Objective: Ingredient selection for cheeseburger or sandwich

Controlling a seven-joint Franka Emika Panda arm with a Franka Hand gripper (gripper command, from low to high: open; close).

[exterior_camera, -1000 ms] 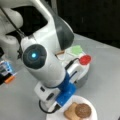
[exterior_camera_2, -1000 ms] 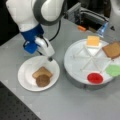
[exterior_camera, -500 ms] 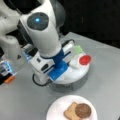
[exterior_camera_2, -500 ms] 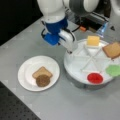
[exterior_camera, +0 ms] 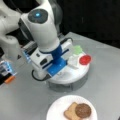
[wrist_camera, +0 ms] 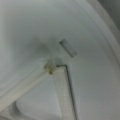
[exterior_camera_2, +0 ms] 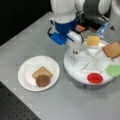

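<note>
A white plate (exterior_camera_2: 23, 75) (exterior_camera: 56, 112) holds the sandwich: a tan toast slice (exterior_camera_2: 41, 72) (exterior_camera: 70, 112) with a dark-brown patty (exterior_camera_2: 43, 80) (exterior_camera: 83, 110) overlapping it. The other ingredients lie in a white divided tray (exterior_camera_2: 75, 65) (exterior_camera: 75, 75): yellow cheese (exterior_camera_2: 93, 40), a second toast slice (exterior_camera_2: 111, 49), green lettuce (exterior_camera_2: 113, 70) (exterior_camera: 78, 49) and a red tomato disc (exterior_camera_2: 95, 78) (exterior_camera: 85, 59). My gripper (exterior_camera_2: 74, 48) hangs over the tray's left part, near the cheese, with nothing seen in it. The wrist view shows only the tray's dividers (wrist_camera: 60, 82) from close up.
Dark equipment (exterior_camera_2: 92, 22) stands behind the tray at a front view's top. An orange and blue object (exterior_camera: 7, 72) sits at a front view's left edge. A black perforated surface (exterior_camera_2: 12, 110) borders the grey table at the bottom left.
The arm has swung away from the plate and over the divided tray. The toast and patty stay on the plate.
</note>
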